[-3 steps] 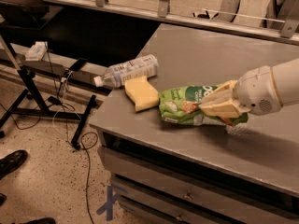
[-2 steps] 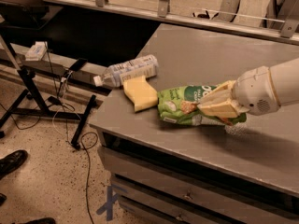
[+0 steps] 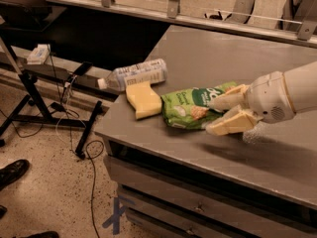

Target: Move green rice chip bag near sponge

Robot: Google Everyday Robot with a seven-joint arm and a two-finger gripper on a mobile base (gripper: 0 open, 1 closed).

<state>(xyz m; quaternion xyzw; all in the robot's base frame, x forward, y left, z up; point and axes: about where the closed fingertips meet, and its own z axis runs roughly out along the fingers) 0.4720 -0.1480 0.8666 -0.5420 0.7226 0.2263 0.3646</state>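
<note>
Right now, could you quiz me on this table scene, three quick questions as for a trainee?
1. True or false: the green rice chip bag lies right beside the sponge.
2. What lies on its side just beyond the sponge? A) clear plastic bottle B) mug C) bowl
3. Fill in: the gripper is at the bag's end farthest from the ___.
Key: 1 true; 2 A; 3 sponge.
</note>
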